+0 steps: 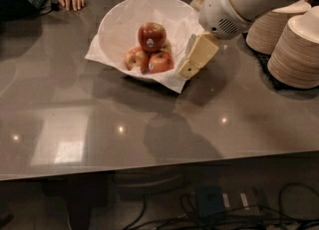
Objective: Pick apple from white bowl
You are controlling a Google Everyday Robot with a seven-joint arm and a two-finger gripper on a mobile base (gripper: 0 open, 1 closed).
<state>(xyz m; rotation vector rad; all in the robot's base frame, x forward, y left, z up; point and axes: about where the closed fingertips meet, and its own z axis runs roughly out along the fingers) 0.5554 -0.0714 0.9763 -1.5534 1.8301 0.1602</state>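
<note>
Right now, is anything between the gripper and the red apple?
No: the gripper hangs over the right side of the white bowl, so only open air lies between it and the apple. The apple tops the paler apples, with nothing visible above it.

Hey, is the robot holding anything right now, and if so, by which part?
Nothing, as far as shows. The gripper hangs at the white bowl's right edge, and the apple sits apart from it on top of the other apples.
</note>
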